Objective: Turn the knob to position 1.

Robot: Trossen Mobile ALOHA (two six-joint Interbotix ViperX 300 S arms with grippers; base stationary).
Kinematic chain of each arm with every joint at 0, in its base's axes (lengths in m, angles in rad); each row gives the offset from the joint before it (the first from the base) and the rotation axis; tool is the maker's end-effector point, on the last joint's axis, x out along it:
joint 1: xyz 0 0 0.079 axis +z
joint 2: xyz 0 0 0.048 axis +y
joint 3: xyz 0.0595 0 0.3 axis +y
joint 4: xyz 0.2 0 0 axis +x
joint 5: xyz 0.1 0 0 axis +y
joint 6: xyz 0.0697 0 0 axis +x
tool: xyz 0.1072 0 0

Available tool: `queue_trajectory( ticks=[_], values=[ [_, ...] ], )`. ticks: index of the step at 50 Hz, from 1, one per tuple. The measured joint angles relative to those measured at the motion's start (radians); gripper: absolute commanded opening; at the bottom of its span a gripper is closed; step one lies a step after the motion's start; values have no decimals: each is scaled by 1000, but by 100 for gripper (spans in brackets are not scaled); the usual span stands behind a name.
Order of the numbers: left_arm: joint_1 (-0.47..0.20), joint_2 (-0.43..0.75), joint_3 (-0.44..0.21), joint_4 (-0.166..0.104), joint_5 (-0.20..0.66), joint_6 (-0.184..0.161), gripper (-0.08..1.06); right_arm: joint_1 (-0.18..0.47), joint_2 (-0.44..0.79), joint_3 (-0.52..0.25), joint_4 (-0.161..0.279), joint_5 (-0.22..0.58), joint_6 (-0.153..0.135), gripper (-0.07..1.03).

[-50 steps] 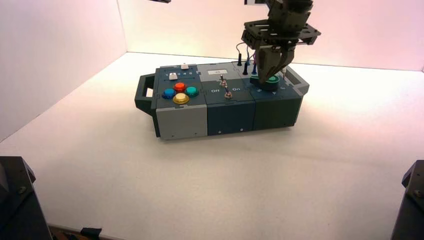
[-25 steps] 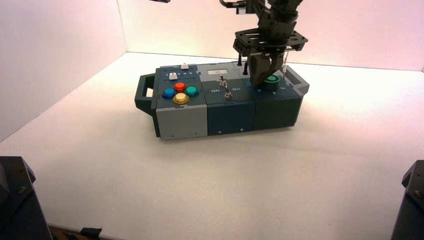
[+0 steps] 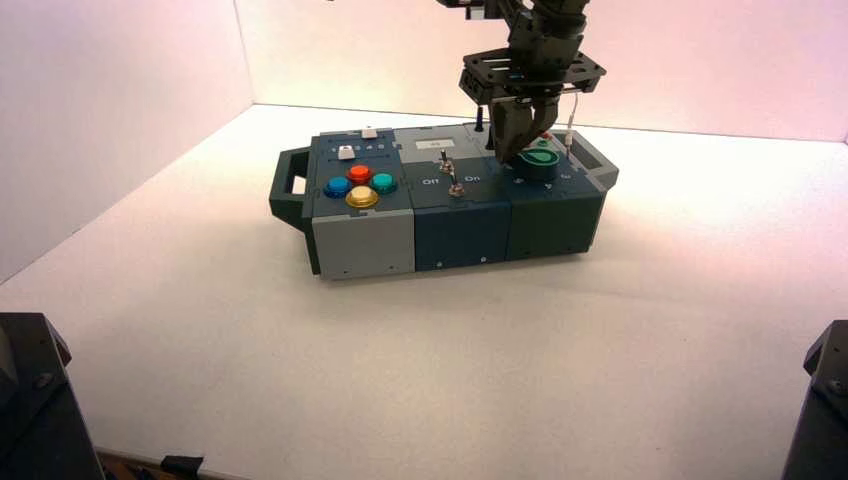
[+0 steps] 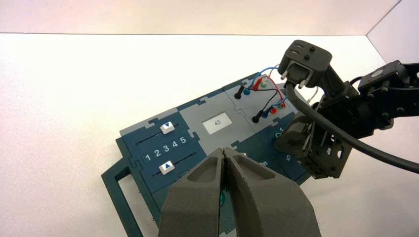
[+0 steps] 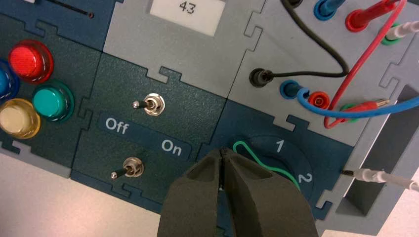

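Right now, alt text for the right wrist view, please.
Closed black end effector over the dark-teal rotary knob with bright green edge, numerals 1 and 2 beside it; two small metal toggle switches marked Off/On, and a white rectangular display reading 43.

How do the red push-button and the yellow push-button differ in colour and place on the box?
The red push-button is red; the yellow push-button is yellow. In the high view, the red one sits farther from the camera, the yellow one nearer the box's front edge. Both are round.
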Motion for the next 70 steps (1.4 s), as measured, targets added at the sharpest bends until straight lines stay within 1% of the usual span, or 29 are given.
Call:
queue_trajectory(
  ticks=[10, 32, 50, 70],
  values=[
    [0, 0, 0, 0, -2, -2, -2, -6, 8, -11, -23, 0, 0, -2],
    [2, -2, 0, 0, 0, -2, -2, -12, 34, -49, -28, 8, 0, -2],
    [5, 0, 0, 2, 0, 0, -2, -40, 38, -52, -54, 15, 0, -2],
    [12, -2, 0, 0, -2, 2, -2, -40, 38, -57, -57, 21, 0, -2]
  ],
)
